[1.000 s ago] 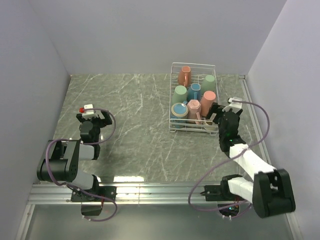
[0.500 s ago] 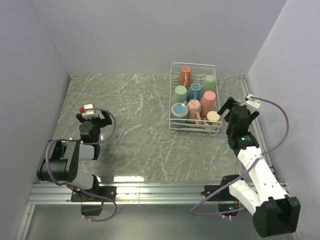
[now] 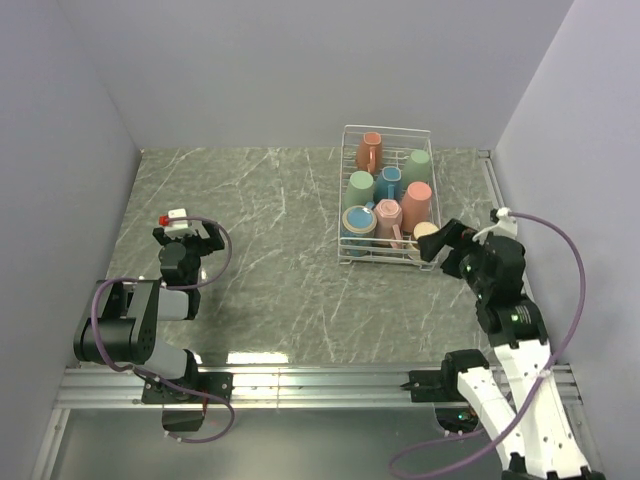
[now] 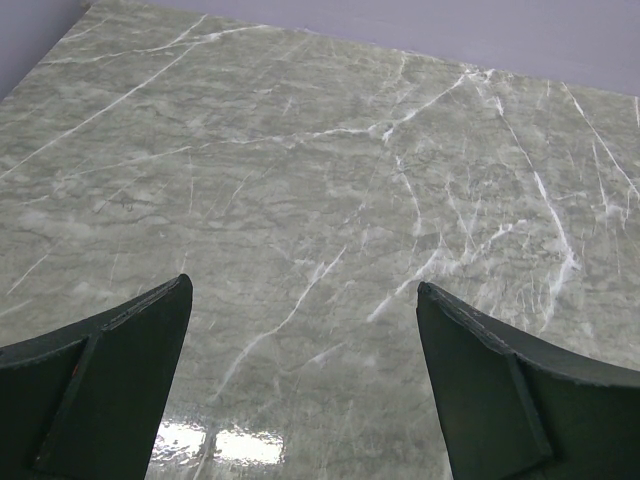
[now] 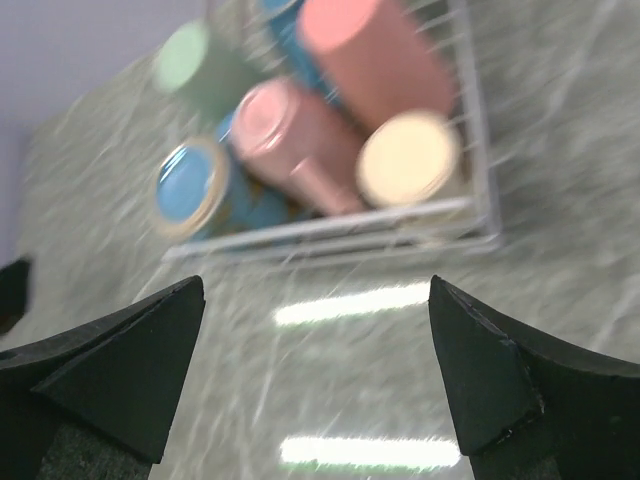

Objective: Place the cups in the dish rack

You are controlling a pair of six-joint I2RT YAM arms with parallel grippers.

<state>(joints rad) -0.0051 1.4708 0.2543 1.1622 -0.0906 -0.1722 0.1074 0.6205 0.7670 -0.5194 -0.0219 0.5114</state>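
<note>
Your right gripper (image 3: pixel 441 250) hangs with its fingers (image 5: pixel 120 370) spread as wide as they go and nothing between them. It is poised just off the near right corner of the dish rack (image 3: pixel 344 190), apart from the wire.

Through that gap, your blurred wrist view looks down past the rack's near rim at the cups (image 3: pixel 388 190). A cream-bottomed cup (image 5: pixel 408 158) sits in the near right corner with a pink cup (image 5: pixel 290 130) beside it. A cup with a blue inside (image 5: pixel 187 187) stands at the near left corner. A salmon cup (image 5: pixel 360 40) and a green cup (image 5: pixel 190 60) lie farther in.

Seen from above, eight cups crowd the white wire rack, which sits toward the far right corner of the green marbled worktop (image 3: pixel 270 220).

Your left gripper (image 3: pixel 186 235) is well apart, near the worktop's left edge. Its fingers (image 4: pixel 110 390) are just as wide and hold nothing, with marble showing between them.
</note>
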